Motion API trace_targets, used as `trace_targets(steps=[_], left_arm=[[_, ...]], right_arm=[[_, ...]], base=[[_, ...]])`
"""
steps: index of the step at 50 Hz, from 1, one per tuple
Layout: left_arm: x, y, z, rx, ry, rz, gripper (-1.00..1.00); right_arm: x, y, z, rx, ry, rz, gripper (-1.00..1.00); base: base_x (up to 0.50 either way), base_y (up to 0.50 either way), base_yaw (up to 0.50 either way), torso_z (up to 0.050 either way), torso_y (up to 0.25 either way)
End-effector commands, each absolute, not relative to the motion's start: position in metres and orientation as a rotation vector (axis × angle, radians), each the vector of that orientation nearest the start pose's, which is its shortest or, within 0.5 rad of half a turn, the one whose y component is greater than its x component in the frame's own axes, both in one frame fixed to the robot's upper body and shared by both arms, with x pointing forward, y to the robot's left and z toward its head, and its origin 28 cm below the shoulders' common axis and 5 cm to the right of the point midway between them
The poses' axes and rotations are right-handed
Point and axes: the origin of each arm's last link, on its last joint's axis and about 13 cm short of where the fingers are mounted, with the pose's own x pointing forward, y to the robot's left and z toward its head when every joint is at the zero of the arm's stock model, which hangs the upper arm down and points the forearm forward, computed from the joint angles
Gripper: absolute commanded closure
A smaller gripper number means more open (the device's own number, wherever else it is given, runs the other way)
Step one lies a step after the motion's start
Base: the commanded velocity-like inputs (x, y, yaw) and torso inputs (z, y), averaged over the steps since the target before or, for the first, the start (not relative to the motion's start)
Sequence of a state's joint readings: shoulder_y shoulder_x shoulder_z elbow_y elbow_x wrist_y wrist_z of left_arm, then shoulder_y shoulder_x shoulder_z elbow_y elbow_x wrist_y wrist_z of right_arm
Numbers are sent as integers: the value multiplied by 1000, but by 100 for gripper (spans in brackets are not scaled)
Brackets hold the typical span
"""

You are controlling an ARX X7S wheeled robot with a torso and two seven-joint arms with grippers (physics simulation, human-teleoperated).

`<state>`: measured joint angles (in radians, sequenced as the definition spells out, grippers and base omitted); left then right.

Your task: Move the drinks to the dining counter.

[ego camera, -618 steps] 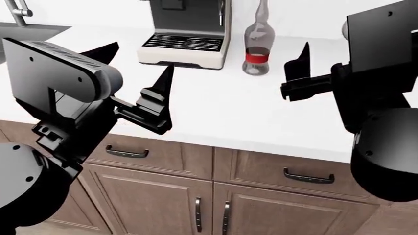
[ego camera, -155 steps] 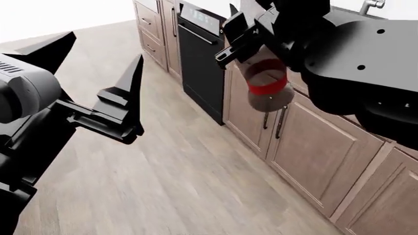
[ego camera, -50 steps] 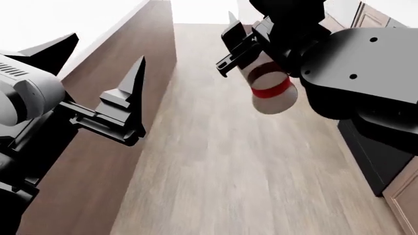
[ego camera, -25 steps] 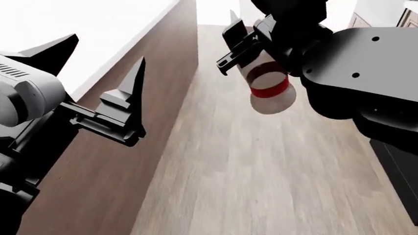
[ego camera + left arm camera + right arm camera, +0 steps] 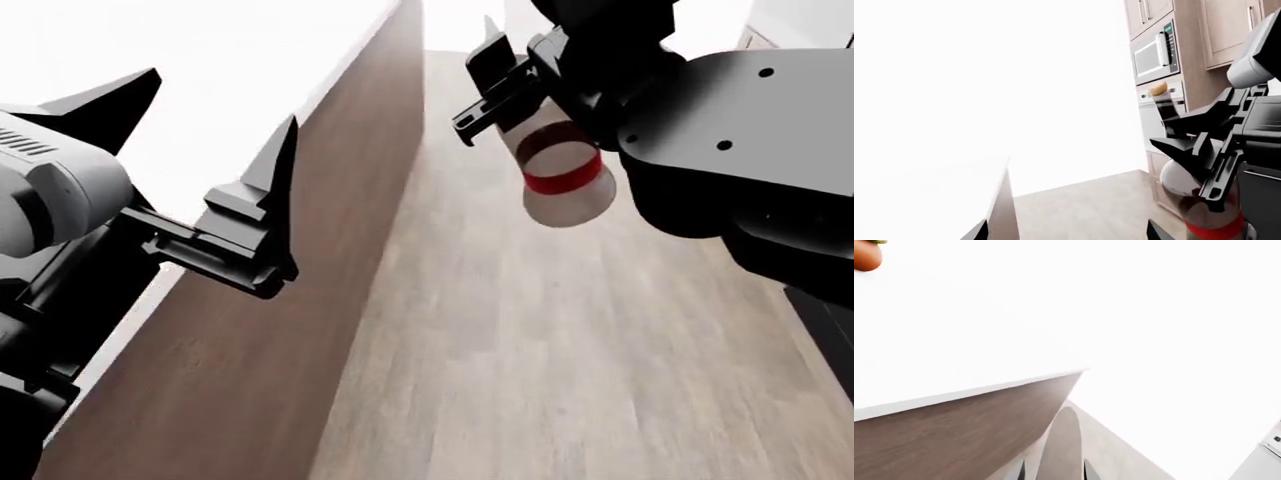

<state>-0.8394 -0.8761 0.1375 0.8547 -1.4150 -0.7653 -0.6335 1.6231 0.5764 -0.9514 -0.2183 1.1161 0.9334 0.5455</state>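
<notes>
We log right gripper (image 5: 514, 75) jaws clamped on tall clear long-necked bottle with red band (image 5: 561, 178), cork top visible in left wrist view. Bottle carried in air above wooden plank floor (image 5: 561, 340), beside plain bright white slab table (image 5: 240, 90) with brown side panel. We note left gripper (image 5: 200, 170) jaws spread wide, holding nothing, over table edge.

Colours, kitchen aisle
Clear long-necked glass bottle (image 5: 561, 180) w/ red band; bright white slab counter (image 5: 200, 90), brown wood side; black grippers.
</notes>
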Motion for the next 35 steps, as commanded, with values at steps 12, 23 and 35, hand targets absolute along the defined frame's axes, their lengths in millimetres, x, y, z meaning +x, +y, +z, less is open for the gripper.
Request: trace_targets(steps=[12, 23, 35], left_arm=[[183, 241, 284, 106, -343, -368, -100], [183, 241, 284, 104, -343, -368, -100], [182, 240, 286, 106, -347, -370, -100]], right_arm=[[290, -86, 362, -556, -293, 154, 100], [289, -86, 362, -568, -297, 149, 100], [289, -86, 363, -578, -295, 148, 100]], base=[[-494, -75, 0, 1, 3], [-494, -75, 0, 1, 2], [-480, -171, 0, 1, 3]])
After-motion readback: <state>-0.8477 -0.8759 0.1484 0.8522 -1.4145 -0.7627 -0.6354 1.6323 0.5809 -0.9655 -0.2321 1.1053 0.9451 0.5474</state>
